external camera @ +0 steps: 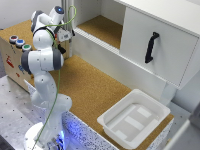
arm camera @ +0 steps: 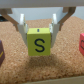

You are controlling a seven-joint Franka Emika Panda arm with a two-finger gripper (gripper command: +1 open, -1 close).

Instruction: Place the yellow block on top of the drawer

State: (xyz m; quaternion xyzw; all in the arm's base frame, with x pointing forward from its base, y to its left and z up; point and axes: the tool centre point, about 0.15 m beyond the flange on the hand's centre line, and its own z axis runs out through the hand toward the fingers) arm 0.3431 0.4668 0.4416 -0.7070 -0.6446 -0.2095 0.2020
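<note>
Yellow block (arm camera: 39, 42) is sitting between the two fingers of your tool (arm camera: 39, 26), which are closing narrowly on its upper corners; it is hanging well above the cork tabletop (arm camera: 45, 67). Its face with the black S is pointing at the wrist camera, upright and squared to the fingers, and being a cube it is showing no long axis. Going from the exterior view's left, your arm is reaching over the back of the tabletop, with the tool barely visible there. Further right, the drawer (external camera: 165, 42) is standing close by and at about the tool's height, so you are facing a short raised carry. The grip looks shallow, so the block could be slipping or twisting out on the way. Set down near the top's front edge, it could be tipping off toward the white bin (external camera: 134, 120) below.
</note>
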